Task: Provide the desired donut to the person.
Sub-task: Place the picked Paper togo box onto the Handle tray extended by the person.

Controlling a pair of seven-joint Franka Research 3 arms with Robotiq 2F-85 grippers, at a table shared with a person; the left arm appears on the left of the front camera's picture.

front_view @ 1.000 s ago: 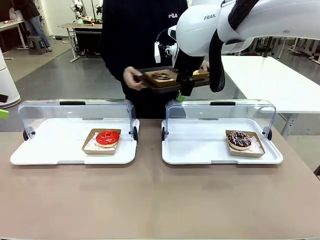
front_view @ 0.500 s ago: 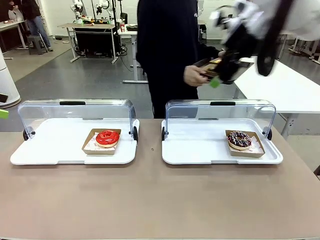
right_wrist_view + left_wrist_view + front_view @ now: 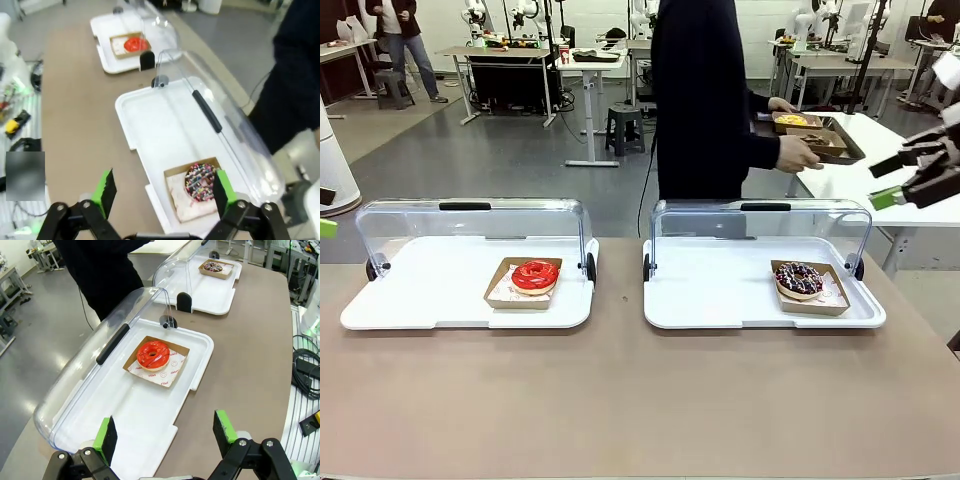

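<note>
The right gripper (image 3: 900, 180) has swung from frame centre to the right edge, jaws standing wide and empty. The person (image 3: 705, 100), upper centre, is holding a tray (image 3: 840, 142) bearing donuts; the left gripper (image 3: 165, 432) is hovering agape, empty.

We see a red-glazed donut (image 3: 535, 275) on brown card, a dark donut with multicolour sprinkles (image 3: 799, 278), white trays (image 3: 440, 300) with clear lids, a tan table (image 3: 620, 400), the person (image 3: 705, 100) in black, green pads on black jaws
</note>
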